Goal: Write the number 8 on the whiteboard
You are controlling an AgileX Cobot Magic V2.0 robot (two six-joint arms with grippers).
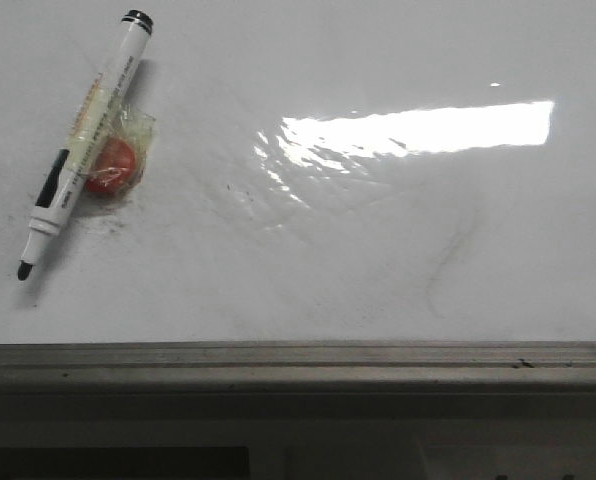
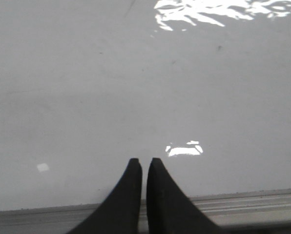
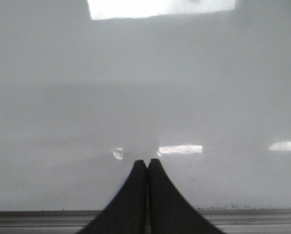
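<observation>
The whiteboard fills the front view, glossy white with faint grey smears and a bright glare patch; its grey metal edge rail runs along the near side. No black figure 8 shows on it. A white marker with a black cap end and black tip lies at the left, resting on a red ball wrapped in clear tape. My left gripper is shut and empty above the board near the rail. My right gripper is shut and empty, also above the board near the rail. Neither gripper shows in the front view.
The marker tip points toward the near left of the board. Faint grey curved smudges mark the middle right. The rail also shows in the left wrist view and in the right wrist view.
</observation>
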